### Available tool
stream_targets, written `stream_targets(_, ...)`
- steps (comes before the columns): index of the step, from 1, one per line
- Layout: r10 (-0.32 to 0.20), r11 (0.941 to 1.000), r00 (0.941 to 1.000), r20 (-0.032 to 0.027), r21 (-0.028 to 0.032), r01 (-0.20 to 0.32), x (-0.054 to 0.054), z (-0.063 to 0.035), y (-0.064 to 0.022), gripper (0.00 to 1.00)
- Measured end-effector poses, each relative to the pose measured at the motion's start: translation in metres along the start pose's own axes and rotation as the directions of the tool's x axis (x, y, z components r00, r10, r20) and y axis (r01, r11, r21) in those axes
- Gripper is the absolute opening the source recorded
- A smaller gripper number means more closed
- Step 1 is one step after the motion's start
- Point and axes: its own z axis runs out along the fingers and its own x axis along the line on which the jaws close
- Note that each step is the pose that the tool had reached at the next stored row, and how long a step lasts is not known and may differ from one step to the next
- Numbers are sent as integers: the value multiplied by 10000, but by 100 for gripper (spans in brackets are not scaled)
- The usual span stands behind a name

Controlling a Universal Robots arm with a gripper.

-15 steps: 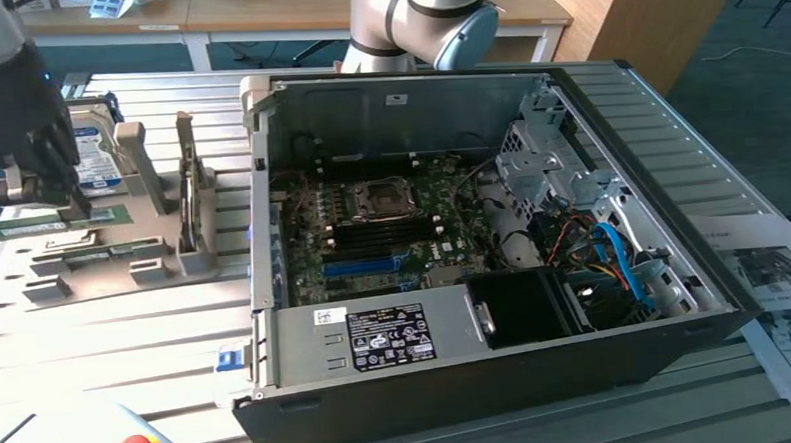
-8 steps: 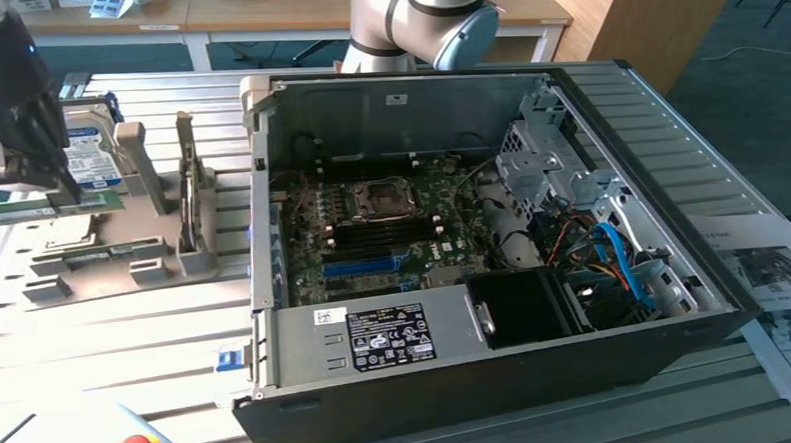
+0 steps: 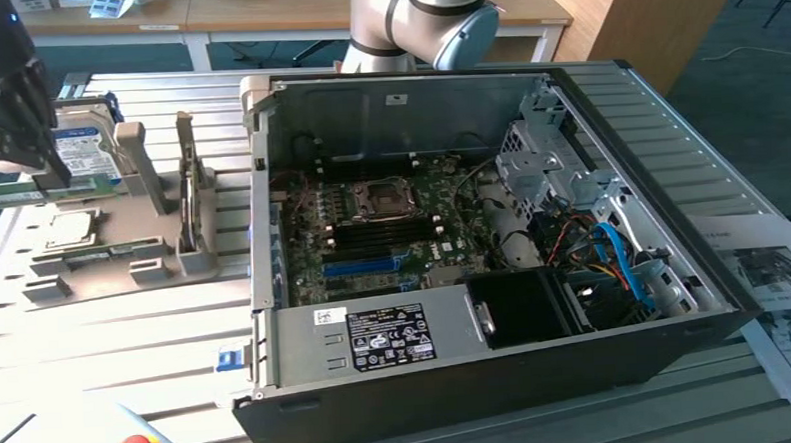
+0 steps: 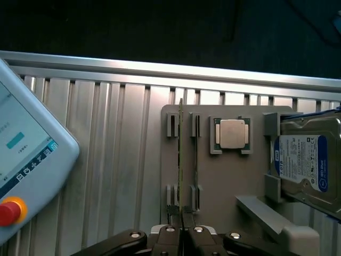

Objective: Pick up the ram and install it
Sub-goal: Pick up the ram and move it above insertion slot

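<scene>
Wrist view shows the gripper (image 4: 181,230) pinching the ram (image 4: 181,160) edge-on by its middle above the slotted holder (image 4: 226,186), likely to keep it square for a socket

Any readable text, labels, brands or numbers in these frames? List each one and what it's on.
Nothing reads clearly. These carry print:
hard drive label: blurred, unreadable
power supply label: too small
pendant screen: blurred
papers: too small
ram label: unreadable
</scene>
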Motion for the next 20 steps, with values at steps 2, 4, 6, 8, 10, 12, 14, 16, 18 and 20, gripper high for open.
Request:
stream_targets(2,2,10000,10000,-2,1,-2,-1,-48,1,12)
stream_targets(4,6,10000,10000,-3,2,-6,-2,-92,2,12)
stream_targets(6,10,10000,10000,-6,1,-10,-2,-136,4,12)
stream_targets(8,15,10000,10000,-8,0,-15,-3,-177,5,12)
stream_targets(10,19,10000,10000,-9,1,-19,-4,-213,6,12)
stream_targets(12,23,10000,10000,-11,0,-23,-5,-251,7,12)
stream_targets(14,26,10000,10000,-13,1,-26,-5,-284,8,12)
stream_targets(16,30,10000,10000,-15,0,-30,-5,-314,9,12)
stream_targets(18,33,10000,10000,-16,0,-33,-6,-346,10,12)
stream_targets(20,36,10000,10000,-15,2,-36,-6,-358,10,12)
